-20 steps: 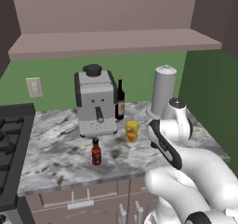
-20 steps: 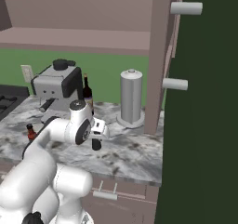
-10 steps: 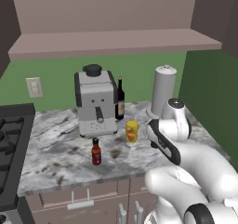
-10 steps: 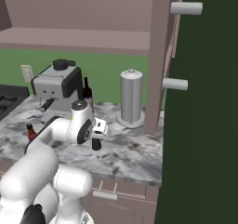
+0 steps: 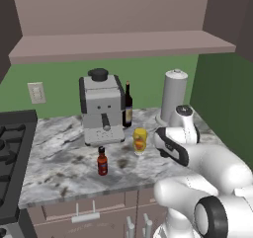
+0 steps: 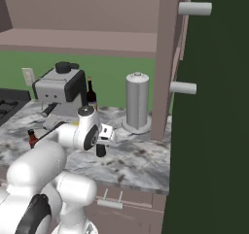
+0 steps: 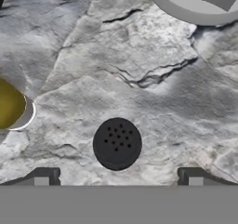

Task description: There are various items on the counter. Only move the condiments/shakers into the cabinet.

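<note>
In the hand view the black shaker [image 7: 117, 143] is seen from above, its holed top standing on the marbled counter [image 7: 139, 56] just ahead of my open gripper [image 7: 118, 177]. Both fingertips [image 7: 42, 177] stand wide apart, one to each side of it, touching nothing. The yellow bottle [image 7: 9, 104] is at the left edge of that view. In the left base view the yellow bottle [image 5: 140, 140] stands beside my hand, and the red sauce bottle [image 5: 102, 161] is nearer the counter's front. The cabinet [image 5: 123, 44] shelf runs above. My arm hides the shaker in the left base view.
A silver coffee machine [image 5: 101, 108] and a dark wine bottle [image 5: 128, 106] stand at the back. The pale canister [image 5: 174, 96] stands right of them, its base [image 7: 200, 4] close ahead of the hand. The stove [image 5: 10, 158] lies left. A cabinet side panel [image 6: 163, 58] rises at the right.
My hand has shifted only slightly over the counter. The jaws have stayed open and none of the items has moved.
</note>
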You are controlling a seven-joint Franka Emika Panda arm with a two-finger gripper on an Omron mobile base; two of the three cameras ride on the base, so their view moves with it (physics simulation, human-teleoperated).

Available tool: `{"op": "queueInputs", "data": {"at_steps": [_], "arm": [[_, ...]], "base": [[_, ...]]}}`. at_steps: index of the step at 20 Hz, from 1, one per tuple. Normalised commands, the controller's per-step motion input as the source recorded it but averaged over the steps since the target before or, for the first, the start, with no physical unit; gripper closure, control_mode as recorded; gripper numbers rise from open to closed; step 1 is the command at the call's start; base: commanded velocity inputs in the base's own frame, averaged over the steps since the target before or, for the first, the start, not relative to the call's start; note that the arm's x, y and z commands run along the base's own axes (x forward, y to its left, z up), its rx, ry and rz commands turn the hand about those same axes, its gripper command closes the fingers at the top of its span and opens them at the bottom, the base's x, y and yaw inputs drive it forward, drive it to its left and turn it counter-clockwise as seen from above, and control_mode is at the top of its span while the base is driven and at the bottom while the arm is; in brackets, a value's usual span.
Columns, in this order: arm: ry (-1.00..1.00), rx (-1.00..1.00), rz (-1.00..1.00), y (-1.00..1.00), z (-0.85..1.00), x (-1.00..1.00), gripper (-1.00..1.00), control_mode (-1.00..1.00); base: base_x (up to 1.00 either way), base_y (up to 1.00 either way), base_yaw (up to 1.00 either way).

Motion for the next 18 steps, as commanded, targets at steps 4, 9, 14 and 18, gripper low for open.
{"op": "queueInputs", "data": {"at_steps": [4,9,14,18], "arm": [[0.0,0.0,0.0,0.05,-0.24,0.12,-1.0,-1.0],[0.0,0.0,0.0,0.04,-0.21,0.16,-1.0,-1.0],[-0.03,0.0,0.0,0.0,-0.19,0.13,1.0,-1.0],[0.0,0.0,0.0,0.0,-0.04,0.02,1.0,-1.0]], "base": [[0.0,0.0,0.0],[0.0,0.0,0.0],[0.0,0.0,0.0],[0.0,0.0,0.0]]}}
